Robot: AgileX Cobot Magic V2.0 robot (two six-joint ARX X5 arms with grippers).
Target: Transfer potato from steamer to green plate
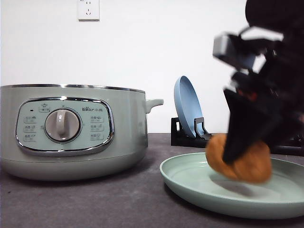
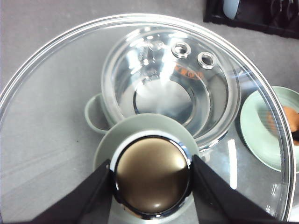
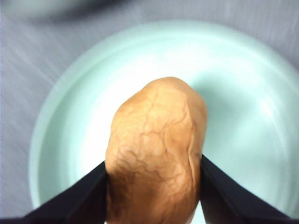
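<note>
The right gripper (image 1: 244, 159) is closed on the orange-brown, lumpy oval potato (image 1: 240, 161), one black finger pressed against each long flank. The potato hangs just above the floor of the wide, shallow, pale mint-green plate (image 1: 190, 183); a shadow lies on the plate beneath it, so contact appears not yet made (the front view is blurred here, and this cannot be confirmed).

The large round sage-green steamer (image 1: 71, 130) stands beside the green plate, apart from it, with its steel bowl open. A blue plate (image 1: 186, 111) stands upright in a black rack (image 1: 183, 135) behind the green plate.

The left gripper (image 2: 152, 179) is clamped on the bronze-capped green knob (image 2: 152, 172) of the clear glass lid (image 2: 60, 116), holding the lid above the steamer.

Handling: the potato looks firm and moderately heavy, with a matte, cracked skin that should give good friction. Its rounded form may roll once released. The present hold across the narrow waist, near mid-length, appears suitable. Release low over the green plate, towards its centre.
</note>
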